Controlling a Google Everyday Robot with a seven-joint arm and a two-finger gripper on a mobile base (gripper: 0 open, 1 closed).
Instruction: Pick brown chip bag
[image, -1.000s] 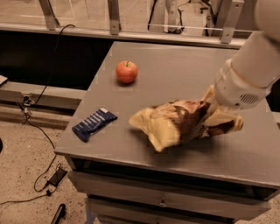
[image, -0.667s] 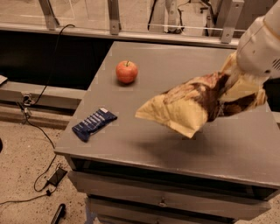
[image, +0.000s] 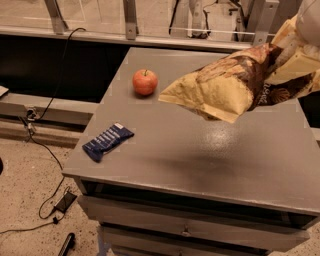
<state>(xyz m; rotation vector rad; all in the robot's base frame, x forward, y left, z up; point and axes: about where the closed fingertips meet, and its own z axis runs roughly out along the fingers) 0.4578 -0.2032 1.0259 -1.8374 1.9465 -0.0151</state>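
Brown chip bag (image: 235, 82), crinkled, dark brown with cream-yellow ends, hangs in the air above the worktop's (image: 200, 150) right side, its free end pointing toward the apple (image: 145, 82). The claw (image: 302, 50), at the right edge, clamps the bag's middle, its fingers showing in front of it.

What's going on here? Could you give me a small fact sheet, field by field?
gripper: upper right, closed on the bag's middle
brown chip bag: held in the air, clear of the table
apple: standing on the table's far left part
blue snack wrapper: lying flat near the table's front-left edge
table: grey top, drawers underneath
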